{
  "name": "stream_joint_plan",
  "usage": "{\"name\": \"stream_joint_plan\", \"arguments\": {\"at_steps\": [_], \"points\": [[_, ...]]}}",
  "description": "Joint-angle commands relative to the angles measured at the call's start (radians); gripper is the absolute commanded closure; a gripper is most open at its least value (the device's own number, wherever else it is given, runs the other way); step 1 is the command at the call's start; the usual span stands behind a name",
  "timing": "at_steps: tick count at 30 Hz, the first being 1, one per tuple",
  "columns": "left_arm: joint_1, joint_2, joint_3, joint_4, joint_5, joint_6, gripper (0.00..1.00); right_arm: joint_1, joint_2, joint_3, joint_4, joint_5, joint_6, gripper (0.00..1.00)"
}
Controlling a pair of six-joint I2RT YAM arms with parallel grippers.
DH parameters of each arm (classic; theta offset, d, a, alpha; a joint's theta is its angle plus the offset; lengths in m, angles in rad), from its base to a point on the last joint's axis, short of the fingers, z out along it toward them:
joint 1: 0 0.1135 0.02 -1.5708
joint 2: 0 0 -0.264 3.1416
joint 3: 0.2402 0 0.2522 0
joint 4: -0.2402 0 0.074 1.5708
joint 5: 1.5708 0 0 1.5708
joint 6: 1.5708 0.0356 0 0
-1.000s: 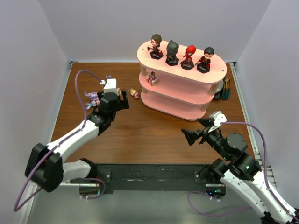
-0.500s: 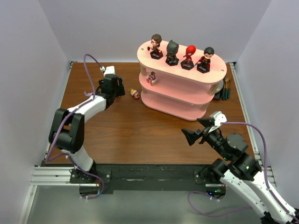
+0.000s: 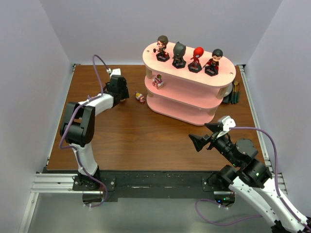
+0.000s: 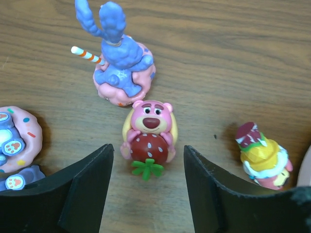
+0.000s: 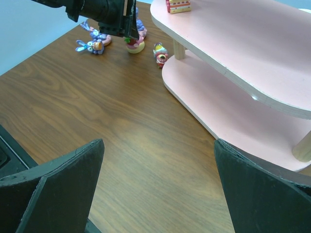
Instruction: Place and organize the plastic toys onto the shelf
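Left tool [image 4: 148,162] farther out, narrower, astride pink bear [image 4: 149,127]

Behind pink bear [image 4: 148,131], blue creature [image 4: 119,60] blocks; L/R sides free.

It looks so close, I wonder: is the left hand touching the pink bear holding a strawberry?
Apart. In the left wrist view, bare wood shows between the pink bear and each finger of the left hand.
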Motion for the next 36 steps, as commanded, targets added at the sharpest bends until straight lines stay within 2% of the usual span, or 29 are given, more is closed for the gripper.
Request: {"name": "stream_joint_plan", "arguments": {"at_steps": [1, 4, 10, 13, 14, 16, 19, 29, 36], "points": [[0.019, 0.024, 0.04, 0.016, 0.011, 0.014, 0.39, 0.001, 0.009, 0.012, 0.012, -0.016, 0.009, 0.01], [0.022, 0.034, 0.045, 0.016, 0.015, 0.012, 0.43, 0.001, 0.014, 0.012, 0.012, -0.015, 0.009, 0.01], [0.024, 0.037, 0.042, 0.021, 0.037, 0.012, 0.58, 0.001, 0.019, 0.013, 0.012, -0.016, 0.008, 0.02], [0.024, 0.03, 0.035, 0.025, 0.046, 0.017, 0.69, 0.001, 0.023, 0.012, 0.012, -0.015, 0.008, 0.02], [0.024, 0.022, 0.032, 0.024, 0.046, 0.018, 0.78, 0.001, 0.023, 0.013, 0.009, -0.015, 0.008, 0.01], [0.024, 0.007, 0.025, 0.015, 0.046, 0.018, 0.86, 0.0, 0.02, 0.015, 0.01, -0.014, 0.006, 0.02], [0.024, -0.042, 0.003, -0.036, 0.041, 0.008, 0.93, 0.001, 0.011, 0.016, 0.004, -0.007, 0.005, 0.02], [-0.019, -0.327, -0.141, -0.197, 0.057, -0.012, 0.94, 0.001, 0.051, 0.116, -0.097, -0.013, 0.051, 0.02], [-0.195, -0.556, -0.257, -0.321, 0.017, -0.04, 0.94, 0.0, 0.101, 0.213, -0.217, 0.035, 0.108, 0.02]]}}
